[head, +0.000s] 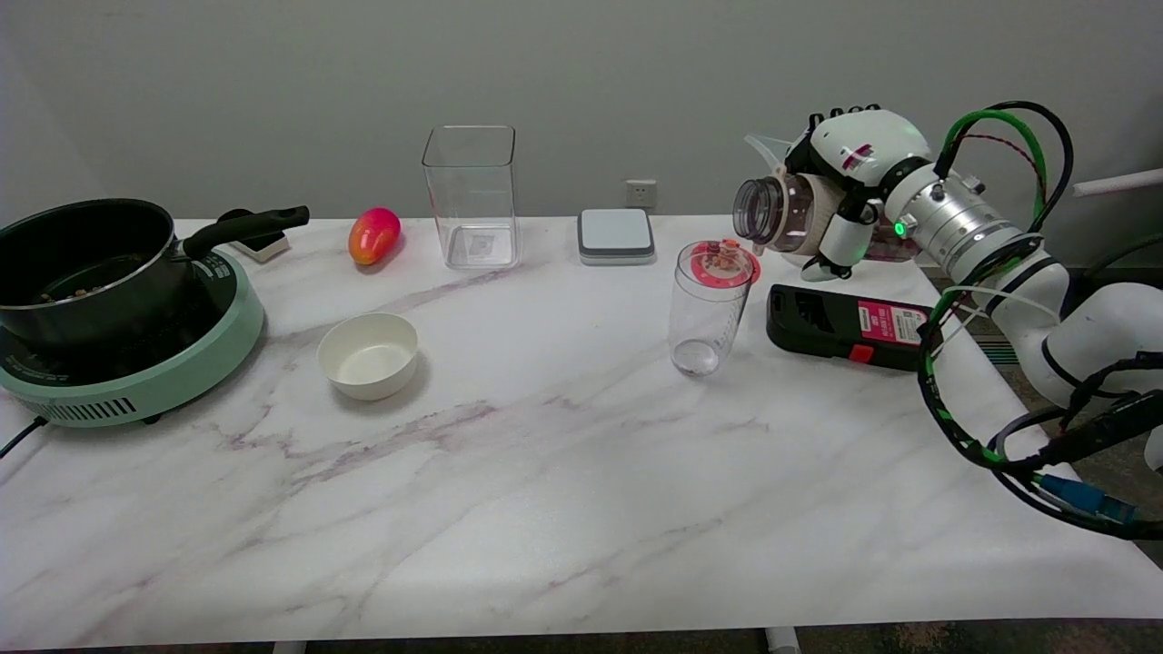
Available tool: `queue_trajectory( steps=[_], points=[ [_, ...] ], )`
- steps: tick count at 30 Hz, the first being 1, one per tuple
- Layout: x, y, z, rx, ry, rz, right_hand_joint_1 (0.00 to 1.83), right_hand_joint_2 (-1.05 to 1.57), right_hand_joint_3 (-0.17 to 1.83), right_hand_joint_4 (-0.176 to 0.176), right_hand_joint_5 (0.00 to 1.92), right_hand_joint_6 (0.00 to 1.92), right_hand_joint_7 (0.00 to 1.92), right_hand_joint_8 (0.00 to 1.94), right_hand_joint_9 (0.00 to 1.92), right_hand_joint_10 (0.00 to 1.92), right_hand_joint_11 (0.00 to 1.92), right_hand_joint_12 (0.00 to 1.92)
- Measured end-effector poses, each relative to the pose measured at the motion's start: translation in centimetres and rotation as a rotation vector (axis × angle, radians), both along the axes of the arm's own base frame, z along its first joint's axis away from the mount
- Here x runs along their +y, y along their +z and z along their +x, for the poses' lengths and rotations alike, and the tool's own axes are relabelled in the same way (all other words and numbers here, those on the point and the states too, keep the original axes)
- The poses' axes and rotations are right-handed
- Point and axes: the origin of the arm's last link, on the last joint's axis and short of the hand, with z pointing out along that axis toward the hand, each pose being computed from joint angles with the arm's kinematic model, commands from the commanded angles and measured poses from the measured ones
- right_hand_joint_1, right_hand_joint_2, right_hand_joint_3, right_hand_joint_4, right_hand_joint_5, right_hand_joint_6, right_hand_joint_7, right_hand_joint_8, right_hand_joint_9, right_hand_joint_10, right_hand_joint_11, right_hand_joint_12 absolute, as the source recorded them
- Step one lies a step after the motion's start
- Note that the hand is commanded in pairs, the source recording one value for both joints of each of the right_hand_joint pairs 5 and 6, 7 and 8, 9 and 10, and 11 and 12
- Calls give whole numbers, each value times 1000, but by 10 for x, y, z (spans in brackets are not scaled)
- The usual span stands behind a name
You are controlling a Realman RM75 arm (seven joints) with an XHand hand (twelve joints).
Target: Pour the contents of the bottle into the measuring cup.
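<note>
Bottle first: a clear plastic one, lying almost on its side in my right hand, its open mouth pointing away from my wrist and out past my fingertips. My fingers are wrapped around its body, so I am gripping it, held in the air above the table. Its neck looks empty, though the part under my fingers is hidden and I cannot tell what is left inside.

Just below and slightly beyond the bottle's mouth stands the measuring cup, a tall clear tumbler, upright on the marble top. Something red and pale shows at its rim, seemingly a disc lying behind the cup, seen through the plastic, but the view is too small to be sure.

Under my wrist lies a black device with a red label, flat on the table beside the cup. Farther out past the cup sits a small grey and white scale, and beyond that a tall clear square container. Much farther from my hand are a white bowl, a red-orange mango, and a black pot on a green induction cooker.
</note>
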Motion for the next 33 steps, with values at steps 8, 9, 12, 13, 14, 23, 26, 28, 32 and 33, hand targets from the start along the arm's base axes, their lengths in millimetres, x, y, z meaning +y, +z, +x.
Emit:
queue_trajectory(
  steps=[8,9,12,13,14,23,26,28,32,33],
  points=[
    [-2,-3,-1,69,3,20,1523,751,725,0,1591,1591,1634,1634,1324,1324,1171,1171],
    [-2,-3,-1,76,4,23,1522,757,718,0,1592,1592,1635,1635,1325,1325,1171,1171],
    [-2,-5,-1,94,6,30,1517,775,699,0,1592,1592,1636,1636,1327,1327,1171,1171],
    [-2,-5,-1,99,7,32,1514,785,690,0,1592,1592,1635,1635,1328,1328,1171,1171],
    [-3,-6,-1,105,7,33,1512,792,684,0,1592,1592,1637,1637,1329,1329,1172,1172],
    [-3,-13,2,179,19,51,1502,847,627,0,1628,1628,1654,1654,1341,1341,1214,1214],
    [-3,-17,3,204,24,58,1494,880,593,0,1632,1632,1658,1658,1344,1344,1217,1217],
    [-2,-19,3,216,26,62,1492,886,586,0,1632,1632,1658,1658,1343,1343,1218,1218],
    [-2,-24,3,240,29,69,1491,891,575,0,1631,1631,1655,1655,1343,1343,1217,1217],
    [-2,-25,3,244,30,70,1491,891,574,0,1629,1629,1655,1655,1343,1343,1217,1217]
  ],
)
